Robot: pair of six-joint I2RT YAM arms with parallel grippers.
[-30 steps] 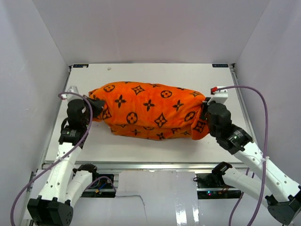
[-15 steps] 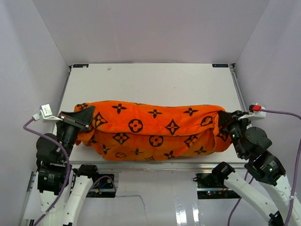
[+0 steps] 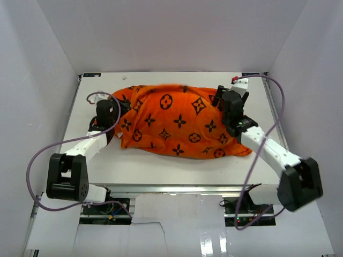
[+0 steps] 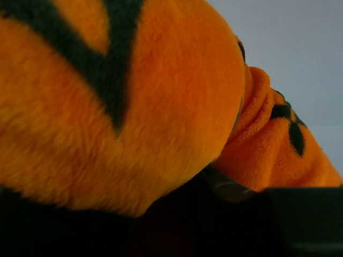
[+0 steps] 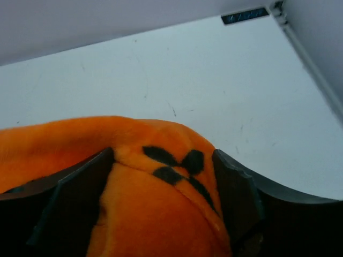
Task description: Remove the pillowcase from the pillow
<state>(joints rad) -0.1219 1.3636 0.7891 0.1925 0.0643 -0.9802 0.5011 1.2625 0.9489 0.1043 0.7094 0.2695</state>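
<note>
1. Right gripper (image 5: 163, 158) at the far-right end of the pillowcase (image 3: 177, 120): spread wide, orange fold bulging up between the two dark fingers (image 5: 80, 203) and brushing both inner faces. No squeeze visible on the fold.
2. Left gripper (image 3: 119, 110) pushed against the pillowcase's left end, close to the table's left edge. Cannot tell how far open: wrist view crammed with orange plush, only a dark blurred bit of the gripper low in the frame.
3. Pillowcase lying across the middle of the table (image 3: 161, 166), nearer the far edge than the near one. Plump and rumpled, black flower, diamond and circle motifs facing up, near-right corner tapering flat toward the right edge.
4. Pillow hidden: none of it seen under the orange cover in any view.
5. Around: left cable (image 3: 33, 160) looping off the left arm past the near-left corner. Right cable (image 3: 281, 110) arching from the right wrist out over the right edge. Dark label strip (image 5: 245, 15) at the far-right corner. Pale walls on three sides.
6. In the way: right arm crossing over the pillowcase's right end from above, left arm covering its left tip.
7. Cannot tell which end of the pillowcase is the open one. Both ends masked by the grippers from overhead, and too close and blurred in the wrist views.
</note>
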